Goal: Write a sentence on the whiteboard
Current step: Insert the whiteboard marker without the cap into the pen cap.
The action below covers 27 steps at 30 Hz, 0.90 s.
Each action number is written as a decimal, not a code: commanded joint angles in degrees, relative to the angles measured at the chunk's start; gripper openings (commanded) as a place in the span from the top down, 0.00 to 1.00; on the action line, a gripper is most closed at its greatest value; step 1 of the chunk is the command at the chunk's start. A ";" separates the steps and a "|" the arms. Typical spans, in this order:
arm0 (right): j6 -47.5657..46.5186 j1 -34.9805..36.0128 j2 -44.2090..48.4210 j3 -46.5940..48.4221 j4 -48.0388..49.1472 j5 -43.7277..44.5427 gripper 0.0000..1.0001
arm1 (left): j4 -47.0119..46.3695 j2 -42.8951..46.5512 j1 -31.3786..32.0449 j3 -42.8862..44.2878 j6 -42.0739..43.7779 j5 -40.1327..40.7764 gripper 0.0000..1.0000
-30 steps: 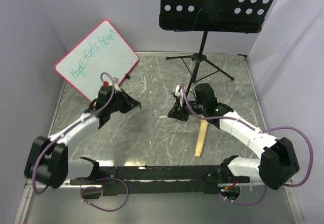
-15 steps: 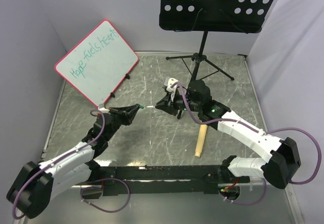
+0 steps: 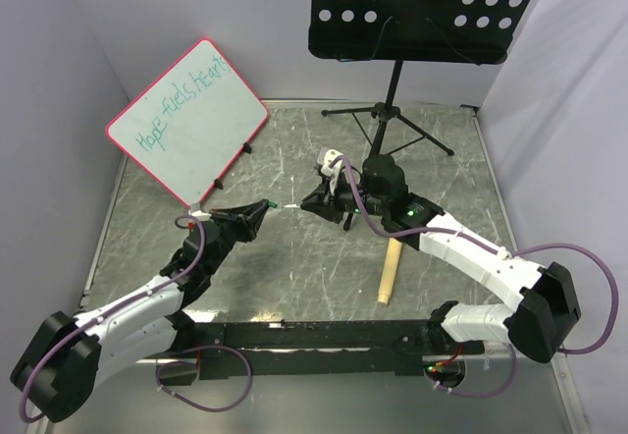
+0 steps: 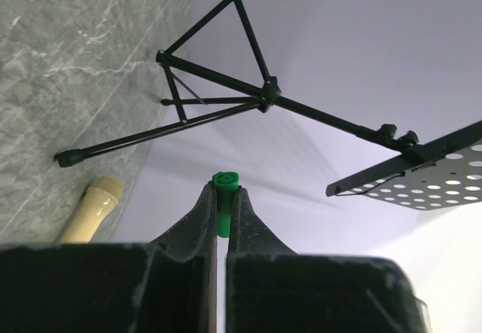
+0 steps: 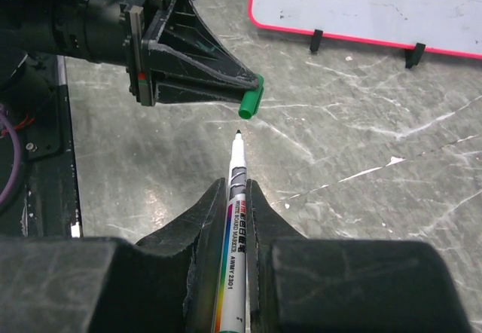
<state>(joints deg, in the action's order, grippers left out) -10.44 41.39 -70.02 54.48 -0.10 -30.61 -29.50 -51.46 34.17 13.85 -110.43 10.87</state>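
Note:
The whiteboard (image 3: 186, 120), white with a pink-red frame, leans on its feet at the back left. The sentence (image 3: 183, 108) runs across it in teal-green handwriting. My left gripper (image 3: 263, 205) is shut on a small green marker cap (image 4: 223, 209) that pokes out past its fingertips. Facing it over the table's middle, my right gripper (image 3: 312, 201) is shut on a white whiteboard marker (image 5: 235, 235). The marker's bare tip points at the cap (image 5: 251, 97), a short gap away. In the right wrist view the board's lower edge (image 5: 361, 1) lies beyond.
A black perforated music stand (image 3: 422, 7) rises at the back on tripod legs (image 3: 383, 120), just behind the right arm. A pale wooden stick (image 3: 390, 270) lies on the grey marble tabletop (image 3: 294, 267) right of centre. White walls close in both sides.
A second ago both grippers were already near the middle, a little lower. Both have risen a little, tip facing cap. In the last half second, hardly any motion.

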 commanded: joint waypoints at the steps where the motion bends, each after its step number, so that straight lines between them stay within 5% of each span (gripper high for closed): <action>1: 1.03 0.62 -0.47 1.25 2.91 0.46 1.00 | -2.93 -1.97 1.15 0.22 -15.95 1.17 0.99; 27: 1.38 2.12 -1.00 0.81 4.49 1.87 1.00 | -1.97 0.14 3.27 0.04 -20.35 5.91 0.99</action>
<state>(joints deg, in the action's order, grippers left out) -9.91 42.63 -70.85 54.46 0.54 -29.41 -30.55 -51.20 37.23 13.74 -111.13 15.92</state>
